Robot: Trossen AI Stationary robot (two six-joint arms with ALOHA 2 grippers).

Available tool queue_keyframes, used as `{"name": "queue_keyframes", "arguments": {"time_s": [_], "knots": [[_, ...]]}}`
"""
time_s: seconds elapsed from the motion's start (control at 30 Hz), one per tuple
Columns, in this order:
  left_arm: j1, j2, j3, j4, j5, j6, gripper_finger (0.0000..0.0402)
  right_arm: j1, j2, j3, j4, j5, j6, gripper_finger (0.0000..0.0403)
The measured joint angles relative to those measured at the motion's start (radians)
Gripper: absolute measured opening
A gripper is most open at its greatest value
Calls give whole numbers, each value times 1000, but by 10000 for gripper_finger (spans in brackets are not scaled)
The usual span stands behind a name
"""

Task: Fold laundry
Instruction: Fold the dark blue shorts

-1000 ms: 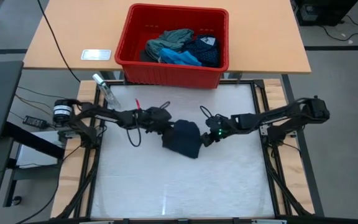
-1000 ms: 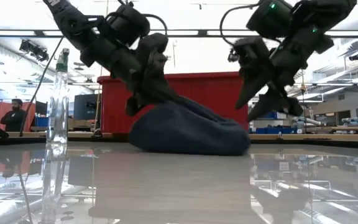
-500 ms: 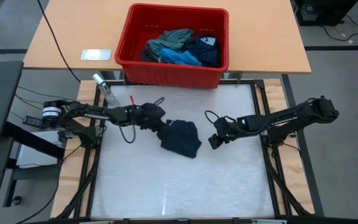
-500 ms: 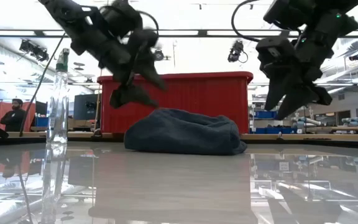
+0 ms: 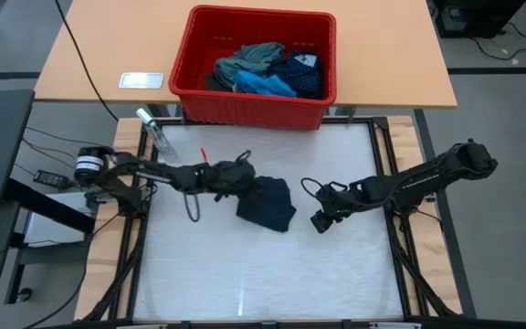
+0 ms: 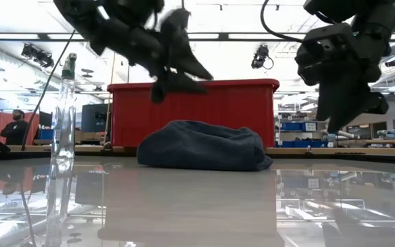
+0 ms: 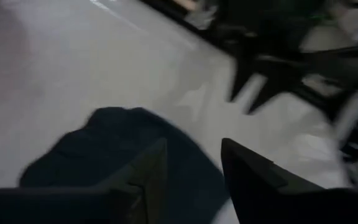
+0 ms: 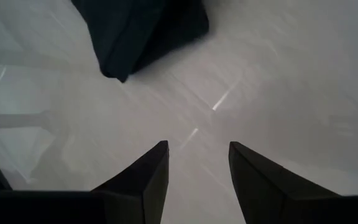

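You see a dark navy cloth [image 5: 268, 203] lying in a soft heap near the middle of the white table [image 5: 245, 274]. In the low view it sits flat on the table [image 6: 184, 199] like a little hill [image 6: 201, 145], and nothing holds it.

Your left claw [image 5: 243, 179] hangs just beside the cloth, at its left edge. In the low view the left claw [image 6: 184, 68] is up in the air above the heap, not touching it. The left wrist view shows its two fingers [image 7: 143, 177] spread apart with a gap between them, and the dark cloth [image 7: 98, 146] lies under them. They pinch nothing.

Your right claw [image 5: 320, 219] is on the other side, apart from the cloth, over bare table. In the right wrist view its fingers [image 8: 143, 174] are spread too, with only the white table between them. The cloth [image 8: 142, 31] shows farther off.

The rest of the clothes are in the red bin [image 5: 190, 64] on the wooden desk [image 5: 89, 55] past the table. You can see a grey-green shirt [image 5: 249, 59], a bright blue piece [image 5: 263, 85] and a navy dotted piece [image 5: 301, 76] in it.

A clear bottle [image 5: 153, 132] stands at the table's far left corner.
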Motion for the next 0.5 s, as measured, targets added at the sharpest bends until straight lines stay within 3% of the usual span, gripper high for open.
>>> {"name": "queue_keyframes", "arguments": {"time_s": [0.13,0.4,0.5], "knots": [[12,106,1,8,-44,-84,130,12,0,0,-10,-22,48,174],[23,210,-12,5,51,-119,24,56,-4,0,27,79,285,174],[23,225,-33,7,70,-118,5,51,-4,0,55,87,355,174]]}}
